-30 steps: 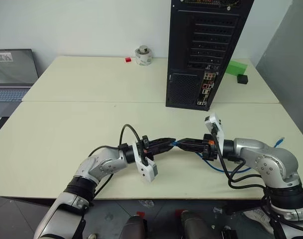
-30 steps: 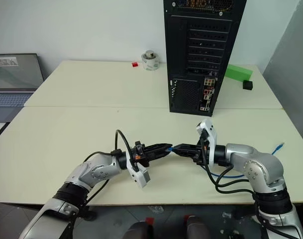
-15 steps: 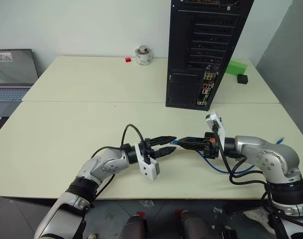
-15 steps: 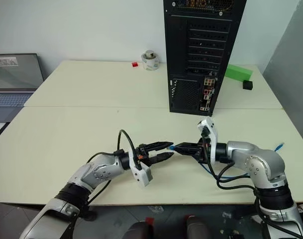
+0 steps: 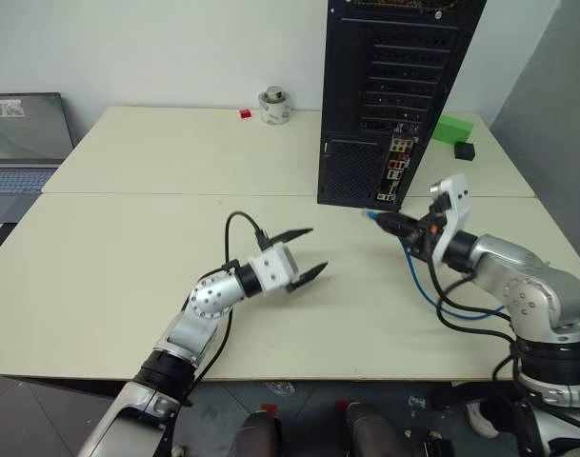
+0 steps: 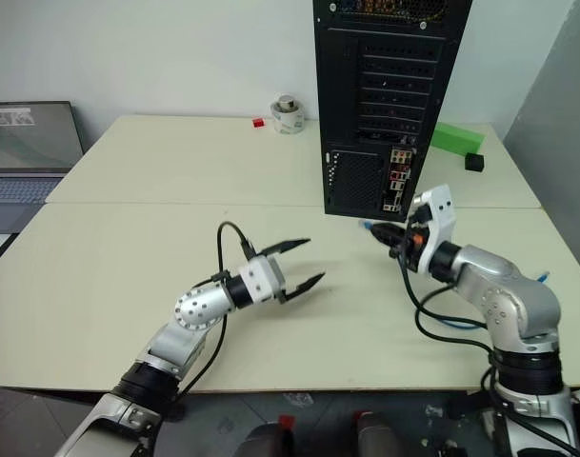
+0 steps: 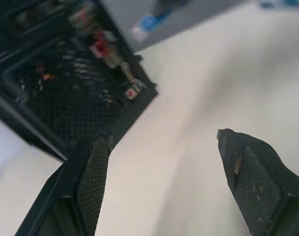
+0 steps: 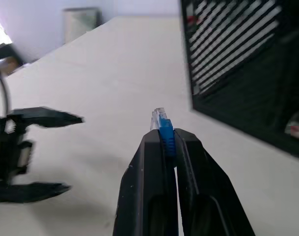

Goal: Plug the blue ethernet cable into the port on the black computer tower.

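Right pincer [image 5: 385, 221] is clenched on the cable [image 5: 415, 276] just behind its plug, near the tower [image 5: 385, 105]. We'd square the plug to the port [image 5: 392, 171], then push slowly. Left pincer [image 5: 304, 255] is released.

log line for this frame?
left hand: open, empty | right hand: shut on blue ethernet cable | plug near black computer tower, unplugged

No text, label, brand or number can be read on anything here.
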Robot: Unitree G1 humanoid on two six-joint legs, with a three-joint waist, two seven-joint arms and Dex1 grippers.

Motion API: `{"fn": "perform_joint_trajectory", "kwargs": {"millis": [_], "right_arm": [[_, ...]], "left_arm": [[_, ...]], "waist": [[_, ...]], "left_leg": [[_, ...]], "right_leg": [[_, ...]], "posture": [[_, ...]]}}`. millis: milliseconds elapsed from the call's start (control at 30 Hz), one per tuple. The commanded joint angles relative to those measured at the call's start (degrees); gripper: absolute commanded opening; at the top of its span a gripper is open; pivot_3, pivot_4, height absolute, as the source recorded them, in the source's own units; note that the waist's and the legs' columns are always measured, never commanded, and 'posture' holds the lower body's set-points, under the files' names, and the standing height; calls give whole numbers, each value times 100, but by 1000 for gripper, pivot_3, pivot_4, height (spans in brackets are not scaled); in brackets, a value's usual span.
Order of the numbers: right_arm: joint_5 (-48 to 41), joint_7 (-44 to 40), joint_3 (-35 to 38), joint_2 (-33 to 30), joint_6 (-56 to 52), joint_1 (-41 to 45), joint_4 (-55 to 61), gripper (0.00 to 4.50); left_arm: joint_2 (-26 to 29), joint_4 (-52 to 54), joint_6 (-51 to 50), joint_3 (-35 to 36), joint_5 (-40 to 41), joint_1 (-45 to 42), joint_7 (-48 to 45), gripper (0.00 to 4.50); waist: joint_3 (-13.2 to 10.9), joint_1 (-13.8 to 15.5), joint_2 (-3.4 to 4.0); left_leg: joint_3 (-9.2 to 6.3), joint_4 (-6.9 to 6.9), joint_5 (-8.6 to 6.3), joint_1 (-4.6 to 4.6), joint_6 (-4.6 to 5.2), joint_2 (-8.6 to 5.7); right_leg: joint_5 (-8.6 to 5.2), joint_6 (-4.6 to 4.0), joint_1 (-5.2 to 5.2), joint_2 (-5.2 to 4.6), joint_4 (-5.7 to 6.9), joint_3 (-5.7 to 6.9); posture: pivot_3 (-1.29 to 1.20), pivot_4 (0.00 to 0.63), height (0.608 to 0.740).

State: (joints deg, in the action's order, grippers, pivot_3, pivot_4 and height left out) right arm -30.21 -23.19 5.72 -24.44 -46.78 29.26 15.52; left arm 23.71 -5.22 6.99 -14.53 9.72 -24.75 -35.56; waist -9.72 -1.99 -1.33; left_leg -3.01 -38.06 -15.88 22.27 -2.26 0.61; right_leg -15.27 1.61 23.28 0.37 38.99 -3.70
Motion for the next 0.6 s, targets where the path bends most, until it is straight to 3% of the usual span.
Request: {"fn": "perform_joint_trajectory", "kwargs": {"millis": [33, 267, 600], "right_arm": [[810, 1077, -191, 488, 576, 364, 68, 0], [2051, 2335, -477, 1199, 1260, 769, -670, 0], [2681, 3170, -393, 1911, 1739, 952, -1234, 0]], "left_arm": [[-59, 816, -1576, 261, 749, -250, -87, 3606], [-83, 1243, -3329, 504, 1312, -811, -144, 3606], [-383, 925, -3785, 635, 1010, -1343, 253, 3606]], "waist": [[1, -9, 1], [1, -29, 2], [1, -27, 4]], "left_leg": [[0, 0, 0, 0, 0, 1], [2, 2, 1, -1, -2, 0], [8, 5, 2, -1, -3, -1]], "right_leg": [[0, 0, 0, 0, 0, 0], [0, -1, 4, 2, 0, -4], [1, -2, 8, 1, -1, -12]], "posture": [[0, 150, 740], [0, 150, 740], [0, 150, 740]]}}
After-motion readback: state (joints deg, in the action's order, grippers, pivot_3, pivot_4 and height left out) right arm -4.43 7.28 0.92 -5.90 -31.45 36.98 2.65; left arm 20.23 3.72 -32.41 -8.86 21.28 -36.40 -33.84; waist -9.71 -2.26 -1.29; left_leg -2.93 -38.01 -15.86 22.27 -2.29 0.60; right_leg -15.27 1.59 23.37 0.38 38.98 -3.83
